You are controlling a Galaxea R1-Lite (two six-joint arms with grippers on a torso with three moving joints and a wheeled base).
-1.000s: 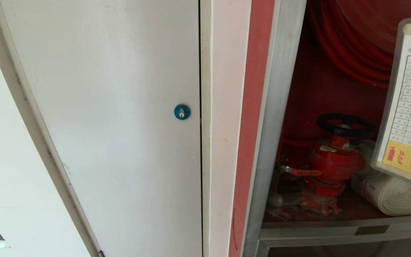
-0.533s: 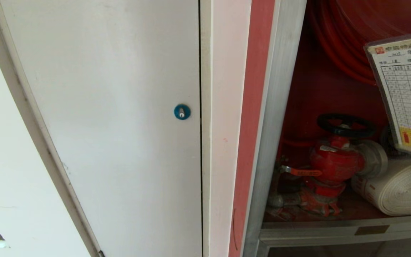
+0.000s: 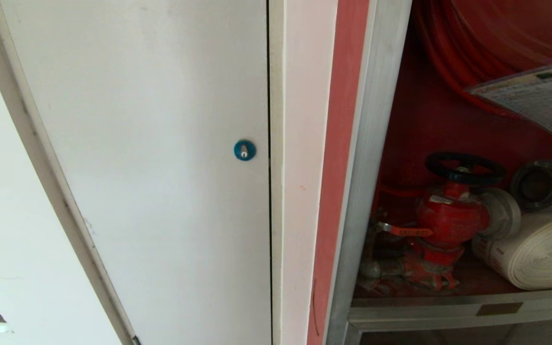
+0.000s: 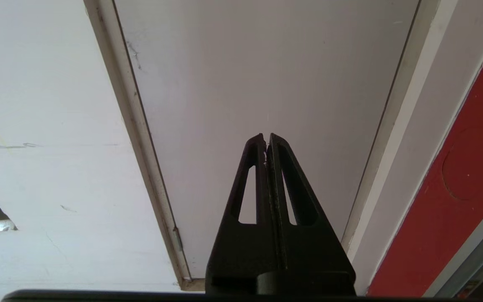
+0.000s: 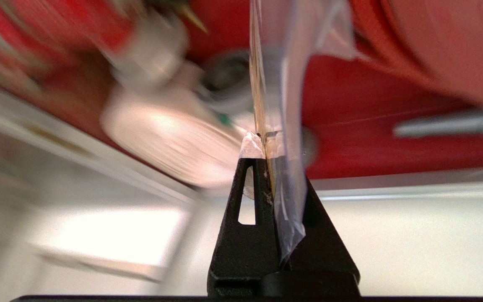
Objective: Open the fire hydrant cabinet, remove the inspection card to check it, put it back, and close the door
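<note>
I read this as the put-back step. The fire hydrant cabinet (image 3: 429,120) stands open and I have the inspection card (image 3: 539,98) in the right gripper (image 5: 266,142), jaws pinched tight on the card's clear sleeve edge. In the head view the card shows at the right edge, tipped nearly flat, hanging in front of the red hose reel (image 3: 487,43) and above the valve and hose. The gripper itself is outside the head view.

Left gripper (image 4: 266,140): jaws closed on nothing, parked in front of the plain white panel (image 3: 151,143) with the blue round lock (image 3: 245,150). Not in play.

Next move, as I judge it: bring the card into the cabinet and set it where it will stay, then let go and back the arm out clear before going for the door. I can't see any hook or slot for the card from here. The door is in none of the views.

Things in the way, low in the cabinet:
- red valve (image 3: 451,218) with black handwheel (image 3: 465,167), directly under the card's path
- white rolled hose (image 3: 534,258) just beside the valve, touching its outlet side
- a metal coupling (image 3: 542,184) sitting above the roll
- silver frame post (image 3: 372,158) on the cabinet's left edge

The sleeve is floppy, so I expect it may snag the handwheel or reel.
</note>
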